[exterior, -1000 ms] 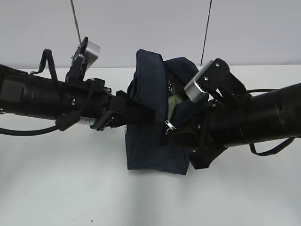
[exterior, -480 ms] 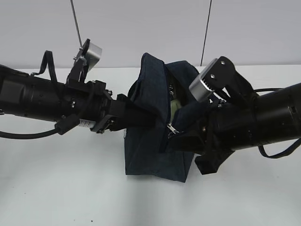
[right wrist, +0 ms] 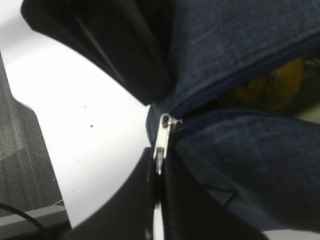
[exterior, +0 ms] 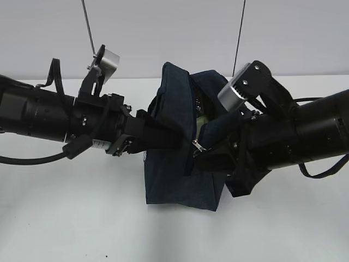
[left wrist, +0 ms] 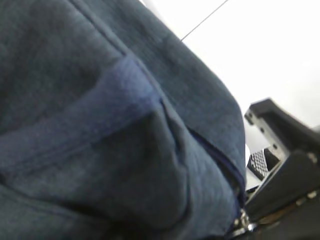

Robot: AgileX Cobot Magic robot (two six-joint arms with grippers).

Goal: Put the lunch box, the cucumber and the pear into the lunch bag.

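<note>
So we've got the lunch bag (exterior: 182, 164) standing on the white table (exterior: 82, 218) right between both arms, top partly gaping. Our left gripper (exterior: 163, 134) is pushed into the bag's left side, jaws roughly half spread with a fold of the navy fabric bunched between them; the left wrist view is basically all cloth, so we're only fairly sure it's actually pinching that fold. Our right gripper (right wrist: 159, 167) is clamped tight on the metal zipper pull (right wrist: 161, 140), which sticks out of the fingertips right at the end of the zip. Through the gap we can see the pear (right wrist: 272, 87) inside, plus a bit of pale green, probably the lunch box (exterior: 203, 119).
</note>
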